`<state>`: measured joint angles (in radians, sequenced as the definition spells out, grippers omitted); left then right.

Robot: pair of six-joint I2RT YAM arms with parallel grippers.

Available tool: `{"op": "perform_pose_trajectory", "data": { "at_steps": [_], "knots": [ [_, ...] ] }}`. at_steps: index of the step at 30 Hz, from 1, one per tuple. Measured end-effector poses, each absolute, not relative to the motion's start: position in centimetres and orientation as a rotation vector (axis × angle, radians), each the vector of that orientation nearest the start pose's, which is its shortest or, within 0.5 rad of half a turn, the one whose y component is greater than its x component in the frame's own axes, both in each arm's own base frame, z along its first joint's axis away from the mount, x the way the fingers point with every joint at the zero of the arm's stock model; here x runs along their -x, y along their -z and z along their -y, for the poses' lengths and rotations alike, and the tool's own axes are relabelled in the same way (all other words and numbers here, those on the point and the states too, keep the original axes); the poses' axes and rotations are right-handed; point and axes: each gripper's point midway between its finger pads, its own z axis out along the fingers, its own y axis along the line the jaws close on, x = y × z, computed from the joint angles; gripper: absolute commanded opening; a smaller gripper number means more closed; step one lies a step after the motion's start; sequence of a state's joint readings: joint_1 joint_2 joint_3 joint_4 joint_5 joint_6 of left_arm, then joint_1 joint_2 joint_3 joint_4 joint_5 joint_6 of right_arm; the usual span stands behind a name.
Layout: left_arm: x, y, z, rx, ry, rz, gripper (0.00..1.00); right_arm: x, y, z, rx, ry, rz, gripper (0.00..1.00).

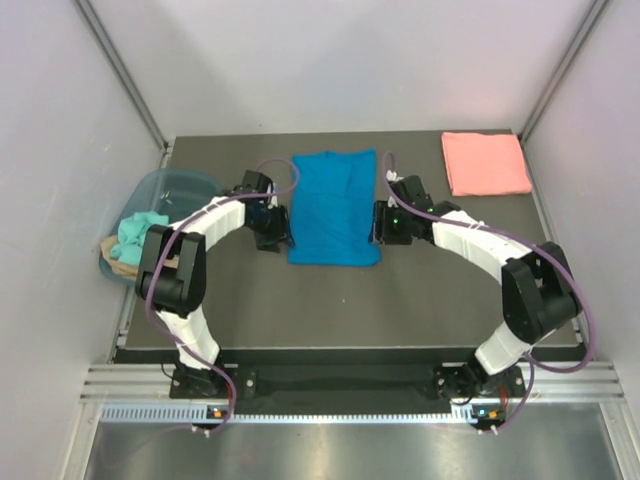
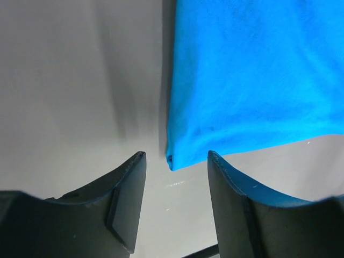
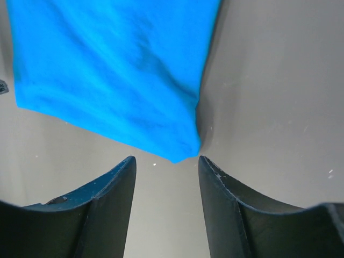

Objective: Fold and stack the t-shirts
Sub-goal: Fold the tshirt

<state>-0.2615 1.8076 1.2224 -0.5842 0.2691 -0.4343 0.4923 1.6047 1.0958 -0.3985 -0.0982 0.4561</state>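
Where the dark table (image 1: 420, 300) is viewed from above, the bright blue t-shirt (image 1: 333, 207) is seen lying flat near its middle, folded into a long rectangle running near to far. The salmon pink t-shirt (image 1: 485, 163) is noted at the far right corner, folded to a neat square and well apart from the blue one. At the left edge a translucent blue-grey tub (image 1: 170, 185) is placed, with a teal cloth (image 1: 140, 232) bunched inside it.

The left gripper (image 1: 272, 232) is held low just beside the near left corner of the blue shirt. The right gripper (image 1: 385, 225) is held just beside the shirt's right edge, close to the near right corner. Both arms are bent inward toward the shirt from opposite sides.

Left wrist view: the dark fingers (image 2: 126, 188) are spread apart. The shirt's corner is seen lying just ahead of the tips, level with the gap, and bare table is visible on either side of it. Nothing is clamped.

Right wrist view: the fingers (image 3: 107, 199) are likewise parted. The other near corner lies flat just beyond the tips, and no cloth is pinched.
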Motion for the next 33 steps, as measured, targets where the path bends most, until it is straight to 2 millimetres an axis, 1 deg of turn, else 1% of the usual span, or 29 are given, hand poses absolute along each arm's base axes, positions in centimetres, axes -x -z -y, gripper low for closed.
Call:
{"op": "perform_pose_trajectory", "data": {
  "at_steps": [4,7,9,12,14,16,19,20,21,22,23,24,25,26,28,29,33],
  "knots": [
    [-34.7,-4.7,15.9,0.159,0.551,-2.81,0.55,-32.3,-8.7,-22.1,0.054,-0.5,-2.572,0.44],
    [-34.6,-3.8,15.8,0.156,0.542,-2.835,0.56,-32.4,-7.9,-22.3,0.042,-0.494,-2.582,0.43],
    [-34.3,-2.9,15.8,0.159,0.546,-2.86,0.55,-32.6,-7.0,-22.3,0.042,-0.483,-2.595,0.43],
    [-34.2,-2.8,16.2,0.159,0.583,-2.864,0.54,-32.6,-5.0,-22.5,0.046,-0.473,-2.633,0.43],
    [-34.1,-2.7,16.3,0.155,0.605,-2.86,0.51,-32.3,-3.8,-22.6,0.052,-0.482,-2.655,0.44],
    [-34.1,-2.7,16.4,0.154,0.619,-2.854,0.45,-31.8,-2.7,-22.8,0.058,-0.497,-2.676,0.44],
    [-33.9,-2.6,16.5,0.154,0.631,-2.855,0.27,-32.2,-2.8,-23.6,0.072,-0.556,-2.645,0.39],
    [-33.9,-2.5,16.6,0.151,0.631,-2.857,0.16,-32.2,-2.8,-23.7,0.075,-0.565,-2.639,0.37],
    [-33.8,-2.4,16.6,0.152,0.631,-2.862,0.13,-32.2,-2.8,-23.8,0.078,-0.577,-2.63,0.3],
    [-33.8,-2.2,16.6,0.151,0.632,-2.866,0.08,-32.2,-2.7,-23.8,0.083,-0.583,-2.622,0.25],
    [-33.7,-2.1,16.6,0.149,0.636,-2.87,0.0,-32.1,-2.6,-23.8,0.085,-0.588,-2.622,0.2],
    [-33.6,-2.1,16.6,0.146,0.641,-2.872,0.0,-32.0,-2.5,-23.8,0.088,-0.592,-2.618,0.1],
    [-33.6,-2.1,16.7,0.146,0.643,-2.872,0.0,-31.9,-2.4,-23.7,0.092,-0.597,-2.615,0.07],
    [-33.6,-2.1,16.7,0.145,0.646,-2.873,0.0,-31.7,-2.3,-23.7,0.094,-0.604,-2.615,0.01],
    [-33.4,-2.1,16.8,0.141,0.659,-2.867,0.0,-31.5,-2.4,-23.6,0.097,-0.612,-2.607,0.0],
    [-33.0,-2.1,16.8,0.14,0.666,-2.868,0.0,-31.2,-2.4,-23.5,0.101,-0.615,-2.609,0.0],
    [-30.6,-2.0,17.1,0.131,0.728,-2.894,0.0,-29.3,-2.3,-23.0,0.128,-0.644,-2.625,0.0]
  ]
}}
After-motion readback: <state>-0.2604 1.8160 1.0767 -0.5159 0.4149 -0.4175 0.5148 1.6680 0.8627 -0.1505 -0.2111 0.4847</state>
